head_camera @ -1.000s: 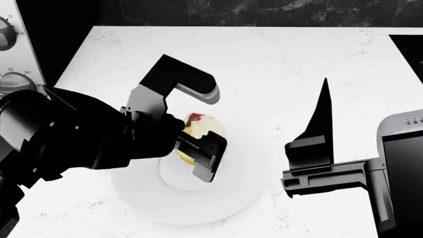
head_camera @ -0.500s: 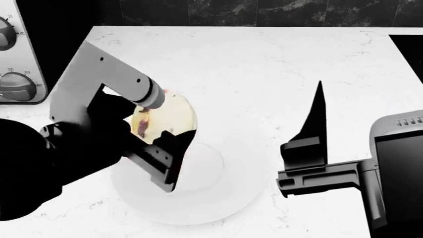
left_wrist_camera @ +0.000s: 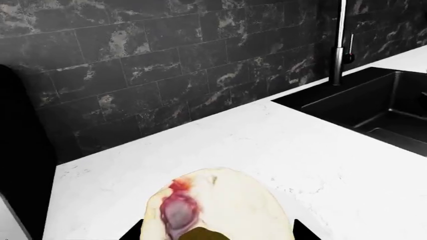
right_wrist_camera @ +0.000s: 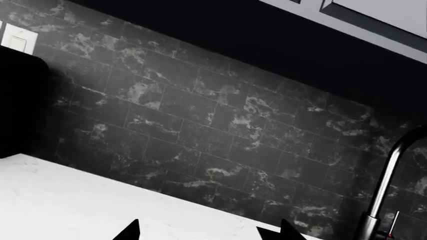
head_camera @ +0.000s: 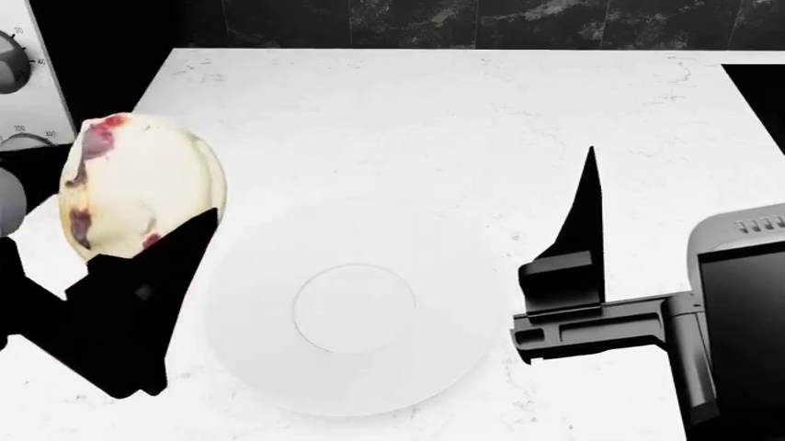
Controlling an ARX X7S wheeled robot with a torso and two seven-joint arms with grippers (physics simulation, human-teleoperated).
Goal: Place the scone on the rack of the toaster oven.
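My left gripper point(head_camera: 147, 230) is shut on the scone point(head_camera: 138, 188), a pale-yellow lump with red-brown fruit bits, and holds it raised at the head view's left, close to the camera. In the left wrist view the scone point(left_wrist_camera: 213, 207) fills the space between the two black fingertips. A corner of the toaster oven point(head_camera: 28, 83) with round grey dials shows at the far left; its rack and door are out of view. My right gripper point(head_camera: 589, 220) is open and empty, hovering right of the plate; in the right wrist view its fingertips point(right_wrist_camera: 130, 231) stand apart over the counter.
A round white plate point(head_camera: 245, 312) lies on the white marble counter point(head_camera: 466, 119). A dark tiled wall runs along the back. A black sink point(left_wrist_camera: 373, 105) with a faucet point(left_wrist_camera: 341, 45) shows in the left wrist view.
My left gripper has lifted the scone off the plate and carried it up and to the left, toward the toaster oven. The right arm has barely moved.
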